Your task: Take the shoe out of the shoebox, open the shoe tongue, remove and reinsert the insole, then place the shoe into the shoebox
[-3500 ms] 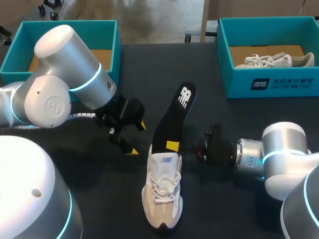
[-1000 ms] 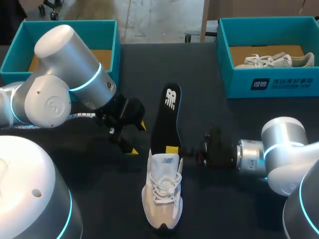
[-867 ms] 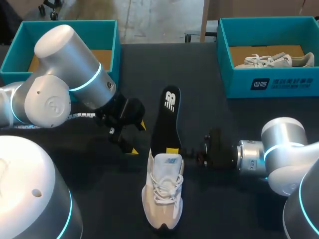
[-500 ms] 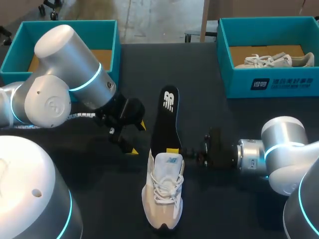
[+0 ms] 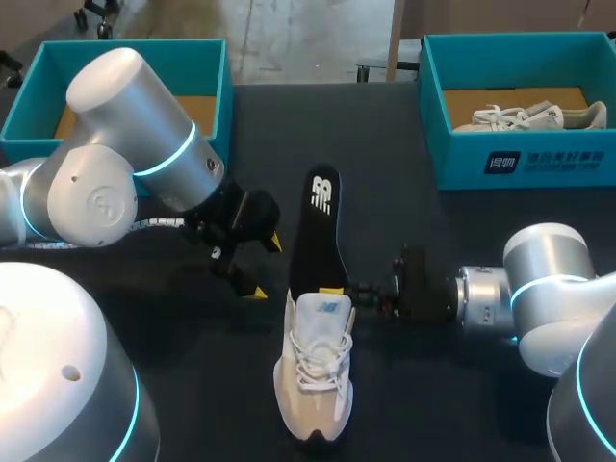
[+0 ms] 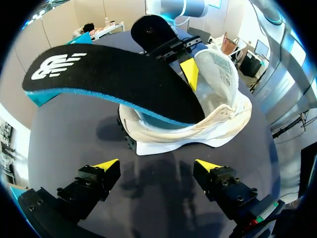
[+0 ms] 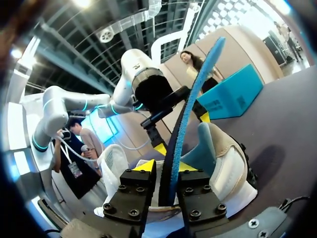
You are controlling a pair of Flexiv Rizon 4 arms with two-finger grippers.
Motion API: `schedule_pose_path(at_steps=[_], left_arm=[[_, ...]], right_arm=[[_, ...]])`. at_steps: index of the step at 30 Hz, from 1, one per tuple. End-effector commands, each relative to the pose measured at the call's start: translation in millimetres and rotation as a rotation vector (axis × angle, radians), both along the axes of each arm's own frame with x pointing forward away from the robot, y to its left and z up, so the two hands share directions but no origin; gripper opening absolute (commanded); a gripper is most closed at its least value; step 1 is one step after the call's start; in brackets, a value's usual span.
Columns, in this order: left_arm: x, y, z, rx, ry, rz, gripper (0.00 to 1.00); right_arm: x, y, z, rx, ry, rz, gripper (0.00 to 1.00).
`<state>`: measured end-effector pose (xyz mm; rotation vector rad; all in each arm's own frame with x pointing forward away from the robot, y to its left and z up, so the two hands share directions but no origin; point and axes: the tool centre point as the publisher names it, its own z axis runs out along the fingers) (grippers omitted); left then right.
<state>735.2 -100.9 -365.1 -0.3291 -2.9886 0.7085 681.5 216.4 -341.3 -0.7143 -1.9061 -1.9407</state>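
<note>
In the head view I am seeing the shoe (image 5: 315,375), a pale mesh sneaker with white laces, lying on the dark matte table (image 5: 385,135) with its toe toward me. The insole (image 5: 316,231), a long flat black strip with a white mark at its rounded end, is sticking out of the shoe's opening and slanting up and away past its heel. My right gripper (image 5: 337,291) is reaching in just beside the shoe's collar, and my left gripper (image 5: 265,268) is hanging on the opposite side of the shoe, apart from it. Well beyond the shoe's heel a teal cardboard shoebox (image 5: 520,159) is holding a second pale sneaker (image 5: 529,117), and another teal shoebox (image 5: 219,87) is sitting off to the shoe's other side. In the left wrist view my fingers (image 6: 106,163) are standing wide apart with nothing between them, the shoe sitting on its sole ahead of them; the insole is showing a fuzzy black top over a thin blue foam edge. In the right wrist view my black fingers (image 7: 133,191) are clamping the insole's edge from both sides, right against the shoe's padded teal lining.
</note>
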Motion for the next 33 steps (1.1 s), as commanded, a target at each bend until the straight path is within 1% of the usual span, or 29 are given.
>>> schedule_pose_path(at_steps=[1, 4, 7, 11, 15, 21, 27, 33], left_arm=[[-0.6, 1, -1, -0.002, -0.001, 0.0, 1.0], [-0.6, 1, -1, -0.002, -0.001, 0.0, 1.0], [-0.6, 1, -1, -0.002, -0.001, 0.0, 1.0], [-0.6, 1, -1, -0.002, -0.001, 0.0, 1.0], [-0.6, 1, -1, -0.002, -0.001, 0.0, 1.0], [-0.6, 1, -1, -0.002, -0.001, 0.0, 1.0], [-0.6, 1, -1, -0.002, -0.001, 0.0, 1.0], [-0.6, 1, -1, -0.002, -0.001, 0.0, 1.0]], right_arm=[[1.8, -1, 1, -0.004, -0.002, 0.008, 0.23], [2.7, 0, 2, -0.005, -0.005, 0.01, 0.25], [3.4, 0, 4, -0.004, -0.01, 0.011, 0.3], [4.4, 0, 7, -0.004, -0.02, 0.005, 0.32], [5.4, 0, 10, -0.004, -0.028, 0.001, 0.36], [6.3, 0, 15, -0.005, -0.044, -0.007, 0.36], [9.2, 2, 22, -0.012, -0.06, -0.012, 0.4], [12.7, 5, 27, -0.018, -0.07, -0.005, 0.4]])
